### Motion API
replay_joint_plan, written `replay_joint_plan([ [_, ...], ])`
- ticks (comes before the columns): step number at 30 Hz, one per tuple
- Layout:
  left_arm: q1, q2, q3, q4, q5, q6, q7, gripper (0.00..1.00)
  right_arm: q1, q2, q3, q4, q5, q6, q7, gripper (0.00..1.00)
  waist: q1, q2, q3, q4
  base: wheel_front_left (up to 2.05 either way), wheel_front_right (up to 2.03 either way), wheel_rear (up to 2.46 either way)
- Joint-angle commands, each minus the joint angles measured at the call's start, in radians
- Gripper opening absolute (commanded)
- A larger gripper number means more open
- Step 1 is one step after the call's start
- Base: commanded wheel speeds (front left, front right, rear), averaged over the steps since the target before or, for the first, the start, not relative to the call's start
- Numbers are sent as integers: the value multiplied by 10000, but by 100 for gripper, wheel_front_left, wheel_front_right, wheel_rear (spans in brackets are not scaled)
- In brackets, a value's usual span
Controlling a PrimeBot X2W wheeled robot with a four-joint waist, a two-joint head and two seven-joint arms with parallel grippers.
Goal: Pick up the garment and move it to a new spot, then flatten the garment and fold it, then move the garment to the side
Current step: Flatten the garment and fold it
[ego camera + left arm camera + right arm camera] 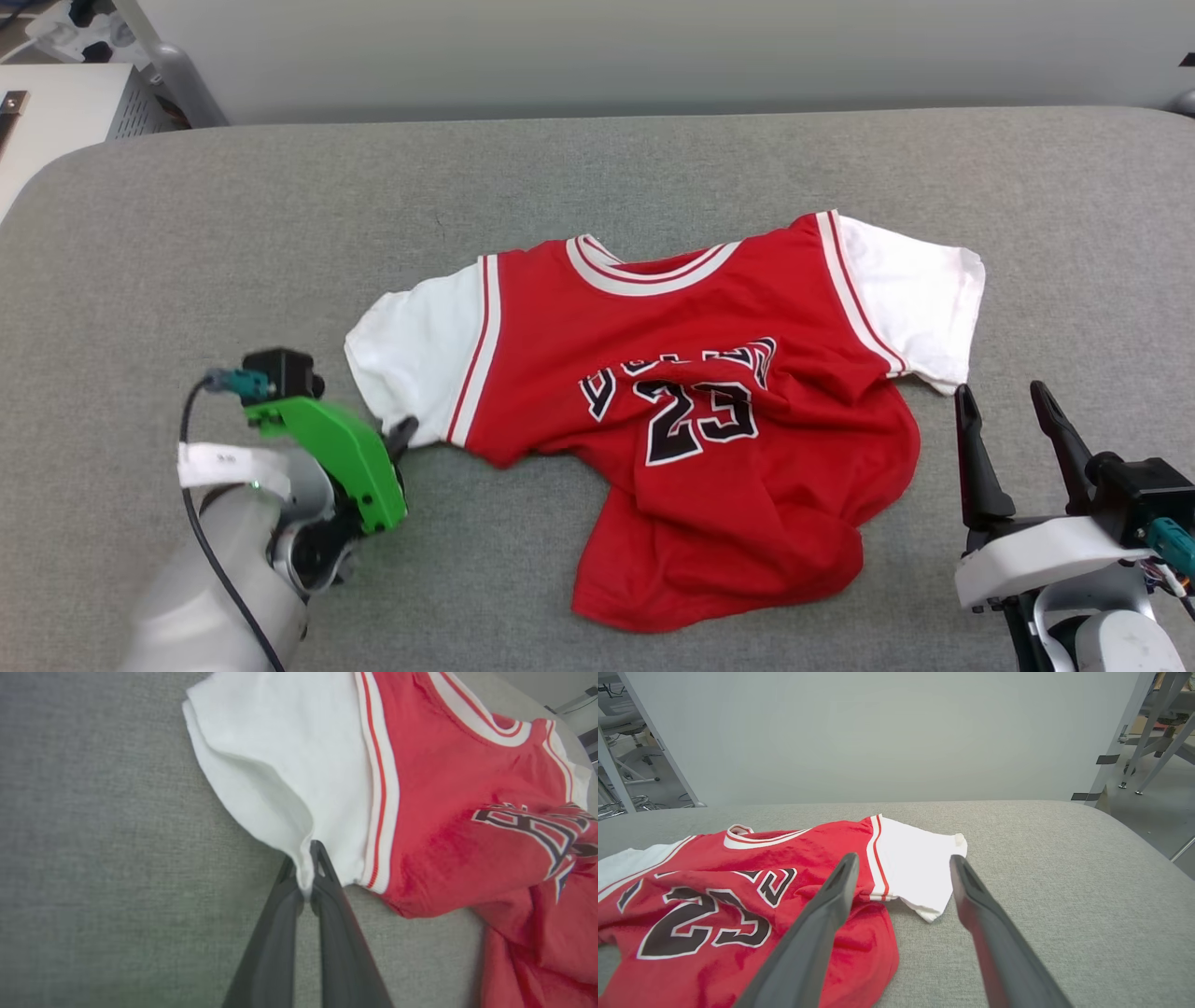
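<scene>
The garment (691,392), a red jersey with white short sleeves and a black 23 on the chest, lies crumpled on the grey padded table (597,168), its lower part bunched toward me. My left gripper (403,435) is shut on the hem of the white sleeve nearest it; in the left wrist view the gripper (306,865) pinches that sleeve edge (280,765) between its dark fingers. My right gripper (1006,403) stands open just right of the garment's lower edge, below the other white sleeve (920,289). In the right wrist view the gripper (901,863) frames that sleeve (915,868), touching nothing.
The table (1064,882) has bare grey cloth to the left, right and behind the garment. A pale wall (653,47) runs behind it. White furniture (65,112) stands at the back left, and metal chair legs (1153,732) beyond the table's right end.
</scene>
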Motion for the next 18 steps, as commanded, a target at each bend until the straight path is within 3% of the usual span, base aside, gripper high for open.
replay_joint_plan([
  [1, 204, 85, -155, 128, 83, -30, -87, 14, 57, -43, -11, -66, -28, -9, 38, 100, 0, 0, 33, -9, 0, 0, 0],
  [2, 261, 92, -264, 206, 135, -30, -117, 32, 55, -42, -22, -71, -32, -9, 49, 100, 0, 0, 39, -6, 0, 0, 0],
  [3, 316, 87, -367, 313, 163, -30, -144, 94, 54, -40, -38, -73, -40, -9, 63, 100, 0, 0, 37, 5, 0, 0, 0],
  [4, 341, 82, -424, 386, 168, -30, -137, 100, 54, -39, -48, -72, -45, -9, 70, 100, 0, 0, 30, 15, 0, 0, 0],
  [12, 159, 323, -857, 649, 921, -30, -1825, 100, 197, -17, -151, 42, -88, -9, 102, 100, 0, 0, -446, 227, 0, 0, 0],
  [18, 342, 762, -1840, -777, 1915, -30, -3897, 100, 420, -184, -226, -20, 67, -9, -57, 100, 0, 0, -1094, 393, 0, 0, 0],
])
